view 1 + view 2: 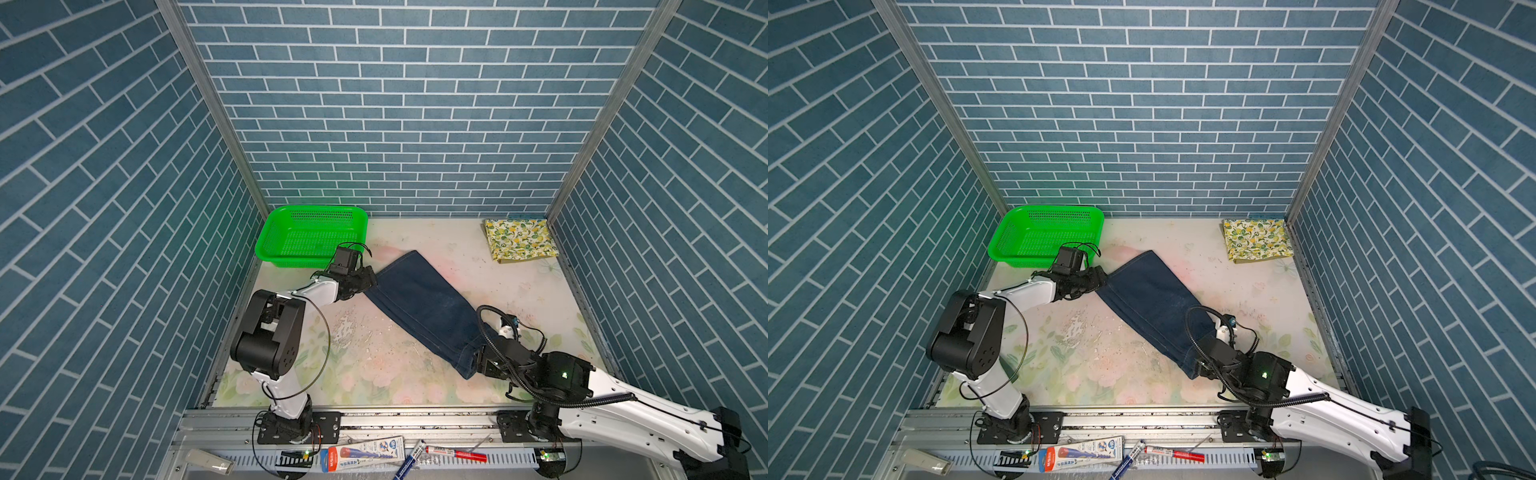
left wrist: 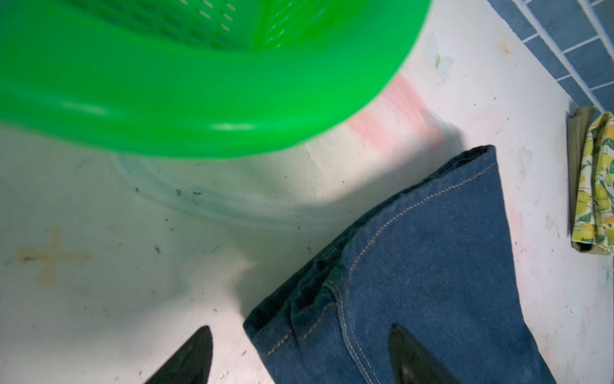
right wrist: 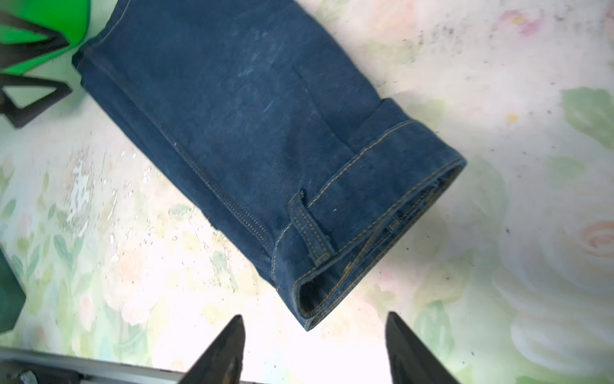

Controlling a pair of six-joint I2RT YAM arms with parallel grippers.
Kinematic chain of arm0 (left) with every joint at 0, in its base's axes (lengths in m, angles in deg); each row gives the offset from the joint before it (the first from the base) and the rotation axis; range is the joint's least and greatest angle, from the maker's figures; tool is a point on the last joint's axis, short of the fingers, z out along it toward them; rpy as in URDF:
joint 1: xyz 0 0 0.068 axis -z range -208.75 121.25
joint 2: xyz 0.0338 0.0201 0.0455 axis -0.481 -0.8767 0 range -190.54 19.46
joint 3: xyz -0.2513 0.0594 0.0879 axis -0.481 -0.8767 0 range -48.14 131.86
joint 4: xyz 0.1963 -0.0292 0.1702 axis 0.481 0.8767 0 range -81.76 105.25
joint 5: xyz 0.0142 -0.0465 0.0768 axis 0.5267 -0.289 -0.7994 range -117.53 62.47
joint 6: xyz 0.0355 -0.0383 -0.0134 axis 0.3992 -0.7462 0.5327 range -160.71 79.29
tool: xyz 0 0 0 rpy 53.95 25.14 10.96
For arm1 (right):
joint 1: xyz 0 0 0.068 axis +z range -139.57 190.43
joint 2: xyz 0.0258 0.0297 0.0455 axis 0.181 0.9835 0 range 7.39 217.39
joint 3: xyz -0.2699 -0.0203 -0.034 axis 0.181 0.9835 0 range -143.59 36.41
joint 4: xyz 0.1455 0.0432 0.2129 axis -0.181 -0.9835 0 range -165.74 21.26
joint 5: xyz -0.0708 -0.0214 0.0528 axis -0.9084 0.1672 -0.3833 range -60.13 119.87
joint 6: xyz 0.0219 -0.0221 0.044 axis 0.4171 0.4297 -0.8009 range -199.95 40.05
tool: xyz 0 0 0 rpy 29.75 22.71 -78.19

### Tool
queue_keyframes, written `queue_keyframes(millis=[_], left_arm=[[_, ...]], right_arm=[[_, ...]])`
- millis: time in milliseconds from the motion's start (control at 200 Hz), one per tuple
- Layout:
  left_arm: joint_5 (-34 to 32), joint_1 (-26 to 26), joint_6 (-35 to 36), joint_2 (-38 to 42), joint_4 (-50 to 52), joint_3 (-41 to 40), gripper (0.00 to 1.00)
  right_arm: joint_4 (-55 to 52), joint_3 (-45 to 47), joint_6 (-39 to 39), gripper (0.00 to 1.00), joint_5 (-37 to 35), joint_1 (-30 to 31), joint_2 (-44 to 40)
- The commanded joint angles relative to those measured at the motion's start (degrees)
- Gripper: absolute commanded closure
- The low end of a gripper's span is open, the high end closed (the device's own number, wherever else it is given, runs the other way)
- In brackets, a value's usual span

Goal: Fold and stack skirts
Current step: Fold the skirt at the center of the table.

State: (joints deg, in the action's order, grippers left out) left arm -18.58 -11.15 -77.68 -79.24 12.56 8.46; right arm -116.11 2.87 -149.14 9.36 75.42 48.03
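A dark navy denim skirt (image 1: 424,307) (image 1: 1150,303) lies folded into a long strip, running diagonally across the flowered table. My left gripper (image 1: 370,280) (image 2: 302,357) is open at its far-left hem end; one fingertip is over the denim (image 2: 432,266), the other over bare table. Open too, my right gripper (image 1: 478,361) (image 3: 315,345) sits at the near-right waistband end (image 3: 332,239); the cloth corner lies just ahead of its fingers, and nothing is between them. The lemon-print skirt (image 1: 519,239) (image 1: 1254,239) lies folded at the back right on the olive-khaki skirt (image 2: 578,139).
A green mesh basket (image 1: 318,208) (image 1: 1054,208) (image 2: 199,99) stands at the back left, close behind my left gripper. Blue brick walls (image 1: 415,124) close the back and both sides. Markers (image 1: 455,452) and a tube (image 1: 365,451) lie beyond the front rail (image 1: 415,419).
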Motion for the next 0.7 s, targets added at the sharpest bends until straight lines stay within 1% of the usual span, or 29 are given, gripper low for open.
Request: queue_keyframes(millis=[0,25,55,190,245,365,475,695], left_arm=[[-4.8,2.0,3.6,3.0,1.7,-0.9,0.11],[-5.6,2.4,4.3,3.3,2.0,-1.0,0.10],[-6.6,3.1,5.0,3.9,2.1,-1.2,0.10],[-12.6,6.6,9.8,6.3,2.0,-2.3,0.09],[-15.6,8.8,12.1,6.8,2.3,-1.9,0.09],[-19.0,11.9,15.4,6.1,2.5,-0.4,0.09],[-20.1,13.4,17.2,4.0,3.7,1.6,0.09],[-19.9,14.4,17.6,2.1,4.5,3.1,0.09]], right_arm=[[-3.4,-0.3,-6.1,0.26,-2.9,-0.9,1.0],[-2.8,0.0,-7.0,0.21,-2.9,-1.4,1.1],[-2.4,0.5,-8.4,0.19,-3.1,-2.0,1.0],[2.6,4.0,-12.0,0.18,-2.6,-5.2,-1.9],[4.3,5.4,-12.7,0.17,-1.4,-7.5,-3.0],[10.2,8.9,-12.6,0.17,2.6,-12.4,-3.7],[16.4,11.9,-13.0,0.17,6.4,-15.5,-1.3],[28.4,19.2,-14.7,0.16,10.4,-20.1,4.3]])
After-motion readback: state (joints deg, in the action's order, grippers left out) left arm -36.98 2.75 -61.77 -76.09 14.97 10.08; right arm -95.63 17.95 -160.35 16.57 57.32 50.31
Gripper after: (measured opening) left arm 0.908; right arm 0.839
